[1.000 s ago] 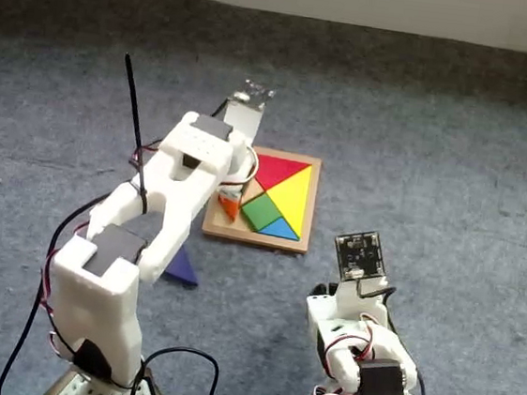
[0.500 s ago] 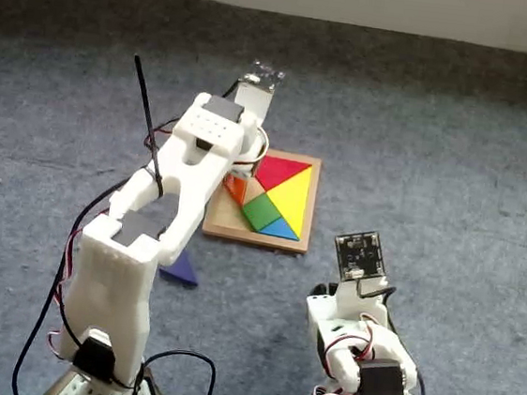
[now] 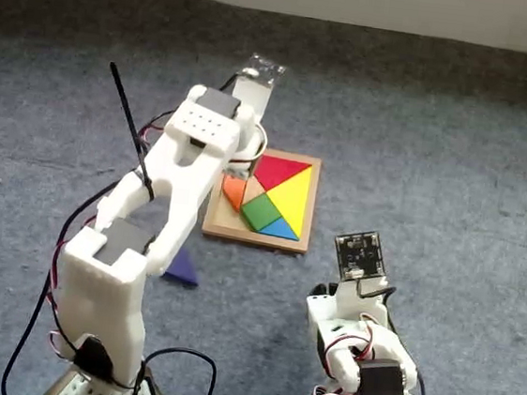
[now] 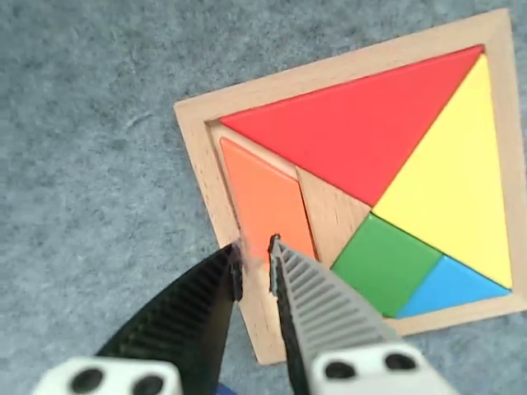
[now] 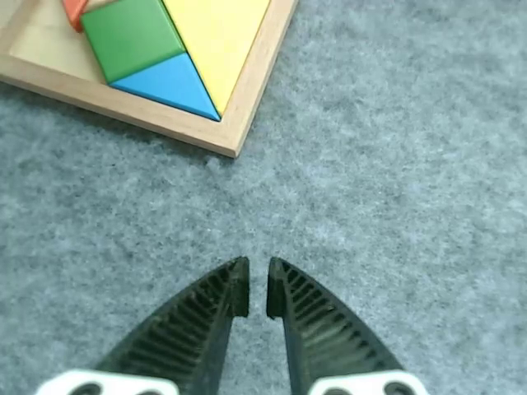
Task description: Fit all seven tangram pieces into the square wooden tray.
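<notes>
Orange parallelogram (image 4: 265, 202) lay seated in the wooden tray (image 4: 202, 177) just beneath the left hand (image 4: 257, 251), closed to a slit on nothing; next it likely needed the dark triangle (image 3: 181, 268) well behind it

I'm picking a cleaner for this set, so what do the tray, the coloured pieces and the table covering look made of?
Tray: bare pale wood, matte, faint grain on the rim. Orange piece and red piece: probably painted wood, flat even colour. Table covering: grey short-pile carpet or felt, fuzzy texture.
</notes>
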